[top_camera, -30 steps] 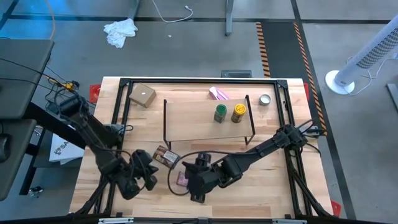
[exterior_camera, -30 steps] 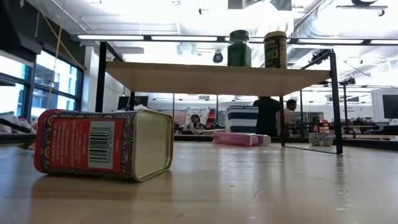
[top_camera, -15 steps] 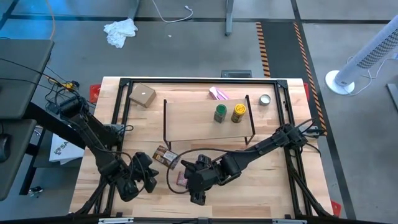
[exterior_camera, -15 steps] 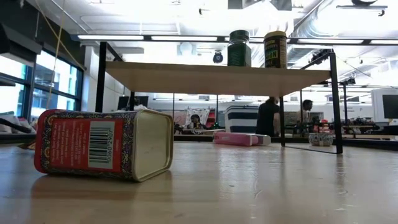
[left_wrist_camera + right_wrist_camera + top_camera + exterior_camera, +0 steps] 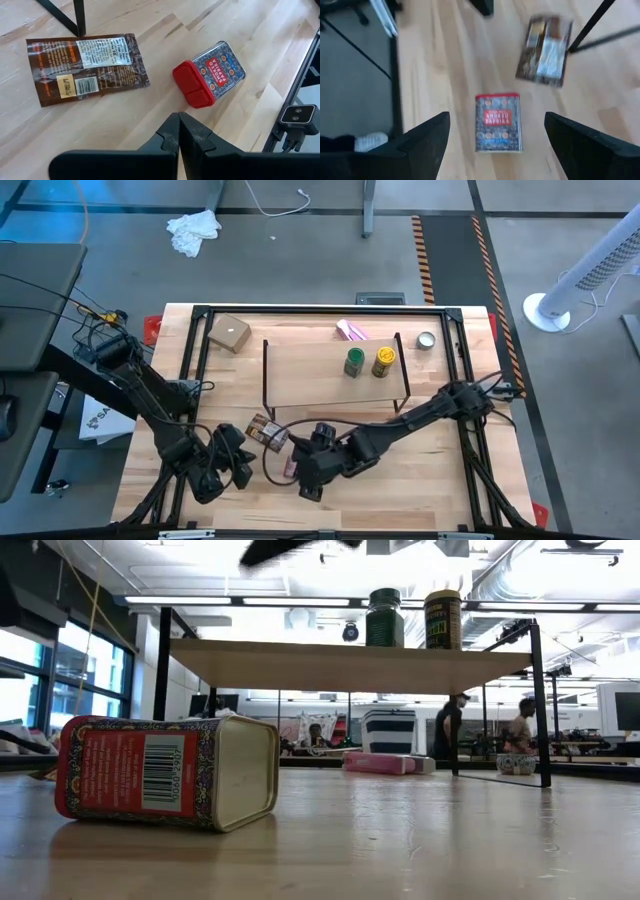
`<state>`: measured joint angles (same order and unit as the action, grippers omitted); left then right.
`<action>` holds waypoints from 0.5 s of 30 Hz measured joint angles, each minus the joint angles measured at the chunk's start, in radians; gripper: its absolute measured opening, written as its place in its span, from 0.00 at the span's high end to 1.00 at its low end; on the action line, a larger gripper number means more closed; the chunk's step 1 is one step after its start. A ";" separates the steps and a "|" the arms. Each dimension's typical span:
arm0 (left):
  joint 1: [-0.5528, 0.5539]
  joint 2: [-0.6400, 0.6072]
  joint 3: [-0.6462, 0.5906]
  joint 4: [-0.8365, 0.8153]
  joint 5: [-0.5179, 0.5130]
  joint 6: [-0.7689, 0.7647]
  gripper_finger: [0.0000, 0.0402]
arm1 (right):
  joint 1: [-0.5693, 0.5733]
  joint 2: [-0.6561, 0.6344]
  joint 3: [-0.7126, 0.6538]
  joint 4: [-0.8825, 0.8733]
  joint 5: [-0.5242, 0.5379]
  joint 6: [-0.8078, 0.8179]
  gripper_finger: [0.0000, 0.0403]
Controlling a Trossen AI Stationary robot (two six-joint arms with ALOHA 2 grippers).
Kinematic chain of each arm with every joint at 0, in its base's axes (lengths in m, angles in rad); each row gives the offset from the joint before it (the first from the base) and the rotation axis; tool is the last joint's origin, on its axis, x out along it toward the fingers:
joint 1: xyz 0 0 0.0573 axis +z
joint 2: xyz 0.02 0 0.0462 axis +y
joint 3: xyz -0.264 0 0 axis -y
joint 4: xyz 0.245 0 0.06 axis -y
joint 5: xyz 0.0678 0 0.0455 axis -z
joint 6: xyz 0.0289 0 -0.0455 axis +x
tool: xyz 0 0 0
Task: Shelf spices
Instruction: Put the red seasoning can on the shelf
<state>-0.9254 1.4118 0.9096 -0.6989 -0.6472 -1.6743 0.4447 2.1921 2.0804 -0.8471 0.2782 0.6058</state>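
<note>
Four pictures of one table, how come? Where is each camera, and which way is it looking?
High view: overhead, straight down on the table, the shelf, both arms.
Low view: at tabletop height, looking level past the red spice tin into the room; only a dark arm part at the top.
Left wrist view: on the left arm, over its shut left gripper.
Right wrist view: on the right arm, between its open right gripper.
Both wrist views share the tin and the brown packet.
</note>
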 joint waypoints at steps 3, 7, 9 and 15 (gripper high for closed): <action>0.010 0.000 0.000 -0.001 0.002 0.001 1.00 | -0.020 0.054 0.000 0.005 -0.047 -0.001 0.20; 0.024 0.001 0.000 -0.004 0.003 0.001 1.00 | -0.040 0.091 -0.001 0.017 -0.050 0.000 0.20; 0.035 0.015 0.000 -0.001 0.012 -0.001 1.00 | -0.047 0.098 0.000 0.034 -0.049 0.010 0.20; 0.078 0.131 0.000 0.042 0.151 -0.017 1.00 | -0.057 0.133 0.000 0.094 -0.102 -0.068 0.20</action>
<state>-0.8473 1.5429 0.9100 -0.6566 -0.4966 -1.6913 0.3882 2.3254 2.0800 -0.7526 0.1763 0.5374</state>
